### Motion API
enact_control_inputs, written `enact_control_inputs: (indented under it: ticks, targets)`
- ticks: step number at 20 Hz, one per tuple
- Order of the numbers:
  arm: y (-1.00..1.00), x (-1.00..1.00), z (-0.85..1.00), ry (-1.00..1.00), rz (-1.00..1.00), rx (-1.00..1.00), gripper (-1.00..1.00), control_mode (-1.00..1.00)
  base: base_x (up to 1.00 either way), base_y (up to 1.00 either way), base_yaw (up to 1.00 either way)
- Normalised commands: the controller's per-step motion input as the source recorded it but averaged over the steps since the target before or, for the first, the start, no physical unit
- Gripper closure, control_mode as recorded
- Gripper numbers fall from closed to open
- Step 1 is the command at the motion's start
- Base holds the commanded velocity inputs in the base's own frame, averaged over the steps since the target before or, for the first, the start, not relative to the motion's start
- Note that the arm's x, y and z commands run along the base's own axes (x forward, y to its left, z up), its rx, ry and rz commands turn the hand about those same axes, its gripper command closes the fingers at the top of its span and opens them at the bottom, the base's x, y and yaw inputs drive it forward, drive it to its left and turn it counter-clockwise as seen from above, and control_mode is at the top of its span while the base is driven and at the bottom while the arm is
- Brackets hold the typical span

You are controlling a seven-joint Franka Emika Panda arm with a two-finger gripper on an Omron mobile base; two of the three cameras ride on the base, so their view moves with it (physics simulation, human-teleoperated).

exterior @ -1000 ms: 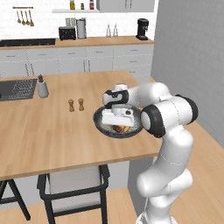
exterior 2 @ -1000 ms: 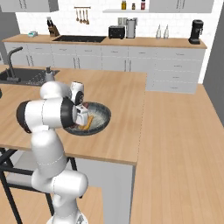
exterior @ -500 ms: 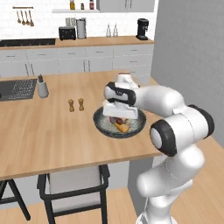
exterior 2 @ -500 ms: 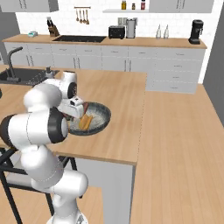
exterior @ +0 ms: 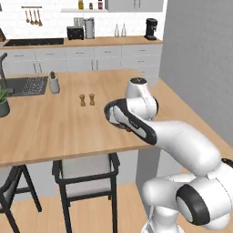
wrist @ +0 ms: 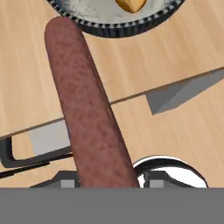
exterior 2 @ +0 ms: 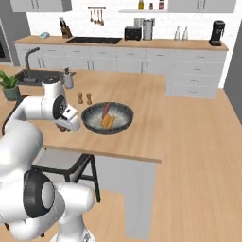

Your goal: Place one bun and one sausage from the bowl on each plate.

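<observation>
My gripper [exterior 2: 66, 126] is shut on a long red-brown sausage [wrist: 87, 109], which runs up the middle of the hand view. It hangs above the wooden counter, just beyond the bowl's rim on the side toward the counter's front edge. The dark speckled bowl [exterior 2: 122, 111] holds another sausage [exterior 2: 106, 109] and a tan bun [exterior 2: 108, 122]; in the hand view its rim [wrist: 131, 27] and a bun [wrist: 130, 4] show at the top. In the left base view my arm covers most of the bowl [exterior: 109, 112], and the sausage's tip [exterior: 129, 129] pokes out below the hand. The plates are out of view.
Two small shakers [exterior: 86, 99] stand on the counter left of the bowl. Farther left are a soap dispenser [exterior: 54, 83], a sink [exterior: 27, 85] and a potted plant [exterior: 2, 102]. A black chair [exterior: 86, 168] is tucked under the counter's front edge.
The gripper was over the bowl and closing; it now holds the sausage out past the bowl's rim, nearer the counter's front edge. The base views have shifted slightly.
</observation>
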Motion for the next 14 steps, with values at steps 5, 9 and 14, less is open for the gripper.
enact_control_inputs:
  ticks: [5,9,14]
  targets:
    - [0.0,0.0,0.0,0.0,0.0,0.0,1.0,1.0,-0.41,1.0,0.03]
    - [0.0,0.0,0.0,0.0,0.0,0.0,1.0,1.0,0.0,1.0,0.0]
    - [0.0,0.0,0.0,0.0,0.0,0.0,1.0,1.0,0.0,1.0,0.0]
